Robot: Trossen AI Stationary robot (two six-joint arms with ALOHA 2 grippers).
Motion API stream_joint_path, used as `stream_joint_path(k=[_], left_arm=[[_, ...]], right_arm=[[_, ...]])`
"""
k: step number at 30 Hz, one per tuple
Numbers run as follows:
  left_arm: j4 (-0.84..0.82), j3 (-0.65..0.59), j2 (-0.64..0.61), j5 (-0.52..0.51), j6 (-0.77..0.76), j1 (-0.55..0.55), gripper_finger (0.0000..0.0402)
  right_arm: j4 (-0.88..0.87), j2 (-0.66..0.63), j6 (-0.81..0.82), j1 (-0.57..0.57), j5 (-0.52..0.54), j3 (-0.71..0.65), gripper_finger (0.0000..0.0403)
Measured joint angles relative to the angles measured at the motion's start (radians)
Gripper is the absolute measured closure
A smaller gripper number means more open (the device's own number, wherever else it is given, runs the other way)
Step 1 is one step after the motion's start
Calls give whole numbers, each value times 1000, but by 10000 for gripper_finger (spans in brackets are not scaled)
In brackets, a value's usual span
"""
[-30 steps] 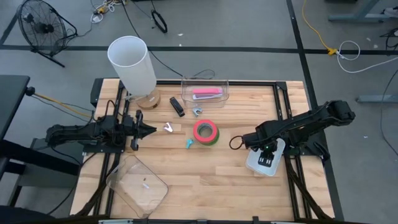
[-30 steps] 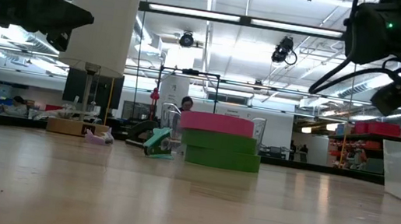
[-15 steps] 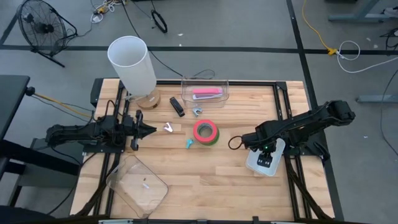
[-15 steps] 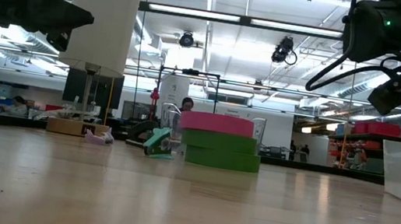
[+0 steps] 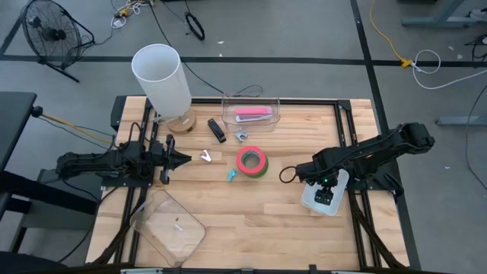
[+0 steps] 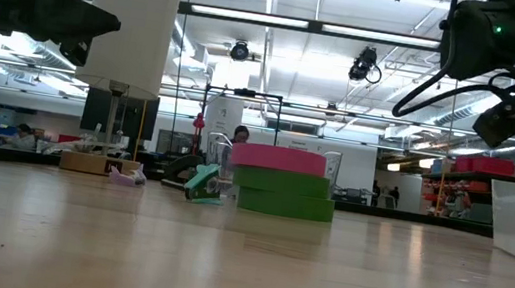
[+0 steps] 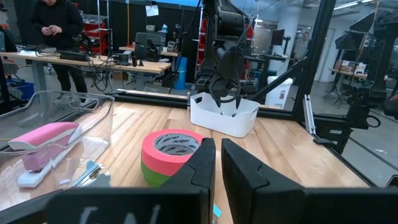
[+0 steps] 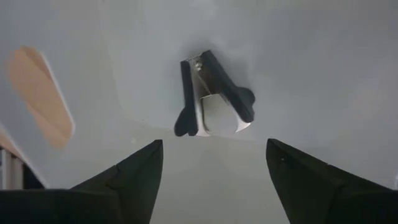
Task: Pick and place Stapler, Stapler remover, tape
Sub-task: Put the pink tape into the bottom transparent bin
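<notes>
A pink roll of tape (image 5: 252,160) lies stacked on a green one at the table's middle. A black stapler (image 5: 218,130) lies at the far side, and a pink stapler (image 5: 253,114) sits in a clear box (image 5: 228,106). A teal staple remover (image 5: 232,175) and two silvery ones (image 5: 206,157) (image 5: 241,137) lie near the tape. My right gripper (image 8: 214,144) hangs open, pointing down into a white bin (image 5: 308,202). A black staple remover (image 8: 214,102) lies on the bin's floor beyond its fingers, untouched. My left gripper (image 7: 217,146) waits shut at the left, pointing level toward the tape.
A tall white cylinder (image 5: 161,76) on a wooden foot stands at the far left. Another clear box (image 5: 169,222) lies at the near left corner. Black rails frame the table's edges. Bare wood lies between the tape and the bin.
My right gripper has opened wider over the white bin while its arm stayed in place. The black staple remover lies loose on the bin's floor.
</notes>
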Motion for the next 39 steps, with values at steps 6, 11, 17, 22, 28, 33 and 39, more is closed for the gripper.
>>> stream_joint_path(k=[6,11,17,22,28,33,39], left_arm=[[0,0,0,0,0,0,372],[0,0,0,0,0,0,372],[0,0,0,0,0,0,372],[0,0,0,0,0,0,372],[0,0,0,0,0,0,372],[0,0,0,0,0,0,372],[0,0,0,0,0,0,372]], right_arm=[[-26,-2,1,-1,-20,46,121],[-34,-2,-14,-12,-17,125,136],[-25,-2,-41,-24,30,227,164],[30,-3,-82,-28,85,288,190],[175,-3,-129,-28,148,308,221],[309,-3,-172,-27,192,308,249],[426,-3,-217,-27,241,308,289]])
